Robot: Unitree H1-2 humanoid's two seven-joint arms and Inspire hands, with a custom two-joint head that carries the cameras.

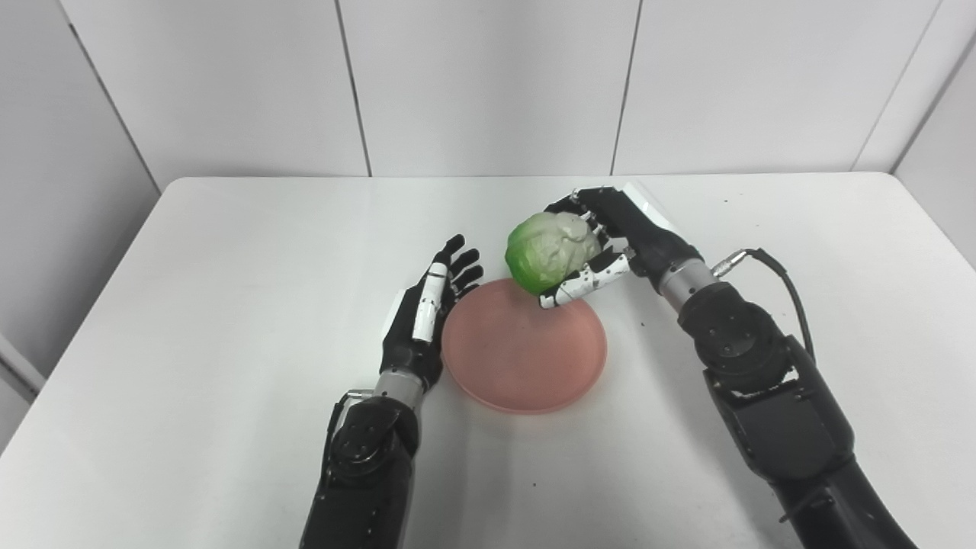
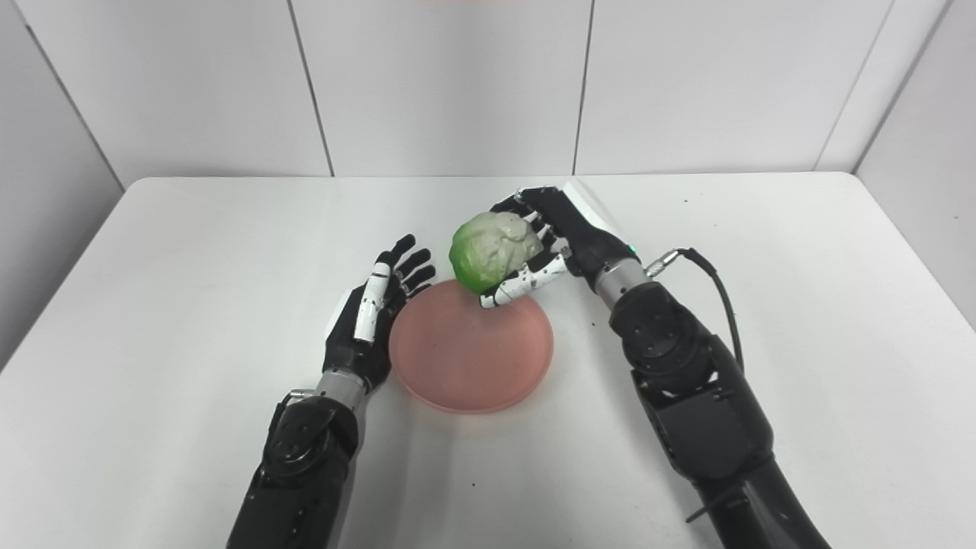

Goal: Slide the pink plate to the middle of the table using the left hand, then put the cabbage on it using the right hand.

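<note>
The right hand (image 1: 610, 244) holds the cabbage (image 1: 550, 252), its fingers curled over the top and far side of the head and its white, speckled thumb (image 1: 583, 284) pressed under the near side. The cabbage is lifted off the table — green on its left face, pale and crinkled on the side toward the palm — and it hangs over the far edge of the pink plate (image 1: 524, 347), with the thumb tip just above the rim there. Whether the cabbage touches the plate cannot be told from either view.

The left hand (image 1: 427, 309) holds nothing. It stands on its edge just beside the plate's left rim, palm turned toward the plate, fingers spread a little and pointing away from the robot toward the back wall. It looks to be touching the rim or nearly so.

There is one cabbage, one plate, and two hands at work on the white table (image 1: 229, 305).

The right forearm comes in from the lower right corner and angles up and leftward, wrist bent so the hand reaches in over the plate from the right; a black cable (image 1: 770, 263) loops off the wrist. The left forearm rises almost straight from the bottom edge, leaning slightly right. The plate lies flat — roughly mid-table, between the two arms.
</note>
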